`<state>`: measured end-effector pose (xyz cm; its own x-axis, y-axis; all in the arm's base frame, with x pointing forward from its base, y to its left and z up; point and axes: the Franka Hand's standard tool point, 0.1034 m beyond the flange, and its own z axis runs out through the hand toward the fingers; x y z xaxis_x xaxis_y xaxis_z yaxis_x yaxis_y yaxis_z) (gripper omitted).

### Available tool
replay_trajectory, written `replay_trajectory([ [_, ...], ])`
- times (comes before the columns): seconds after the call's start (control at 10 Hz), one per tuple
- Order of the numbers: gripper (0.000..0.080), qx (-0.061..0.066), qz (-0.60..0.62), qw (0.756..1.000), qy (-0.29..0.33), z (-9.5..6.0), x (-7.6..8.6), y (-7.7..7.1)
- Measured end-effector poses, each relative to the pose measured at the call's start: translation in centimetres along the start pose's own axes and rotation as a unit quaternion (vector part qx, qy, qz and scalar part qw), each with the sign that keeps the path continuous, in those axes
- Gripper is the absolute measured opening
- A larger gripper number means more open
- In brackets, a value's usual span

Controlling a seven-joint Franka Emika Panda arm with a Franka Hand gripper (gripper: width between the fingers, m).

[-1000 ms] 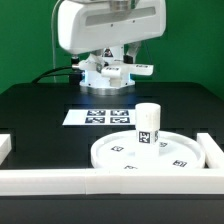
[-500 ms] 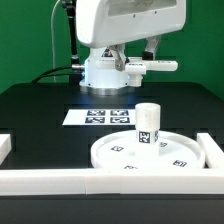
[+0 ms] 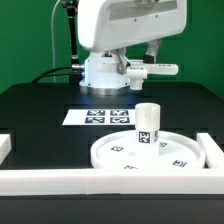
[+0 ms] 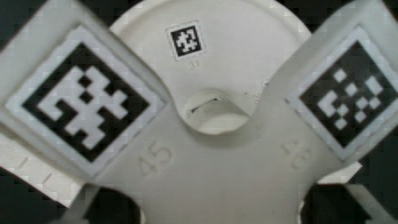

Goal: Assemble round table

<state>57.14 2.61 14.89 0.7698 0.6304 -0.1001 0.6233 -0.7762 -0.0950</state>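
The large round disc (image 3: 108, 153) lies flat near the front wall. The short cylinder leg (image 3: 148, 123) stands upright on its centre. The cross-shaped foot piece (image 3: 156, 67) hangs in the air under the hand, above and behind the leg. In the wrist view the foot piece (image 4: 214, 150) fills the picture, with its tagged arms showing and the leg seen between them. My gripper (image 4: 210, 206) is shut on the foot piece. Its fingers are mostly hidden by the piece.
The marker board (image 3: 95, 116) lies on the black table behind the disc. A white border wall (image 3: 50, 180) runs along the front, with ends at both sides. The arm's white base (image 3: 104, 72) stands at the back.
The hand with the foot piece swung toward the exterior view's right between one second and half a second ago, then moved slightly toward the exterior camera. Disc and leg have not moved.
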Motion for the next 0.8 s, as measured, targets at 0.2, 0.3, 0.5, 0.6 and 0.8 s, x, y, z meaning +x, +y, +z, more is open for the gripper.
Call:
replay_trajectory([
  [0.2,0.0448,0.0,0.0,1.0,0.0,0.2,0.0,-0.1],
  [0.3,0.0448,0.001,0.0,1.0,-0.002,0.7,0.0,-0.1],
  [0.5,0.0448,0.003,-0.001,1.0,-0.005,1.1,0.2,-0.4],
  [0.6,0.0448,0.004,-0.002,1.0,-0.005,1.2,0.3,-0.5],
  [0.8,0.0448,0.006,-0.002,1.0,-0.008,1.6,0.1,-0.6],
])
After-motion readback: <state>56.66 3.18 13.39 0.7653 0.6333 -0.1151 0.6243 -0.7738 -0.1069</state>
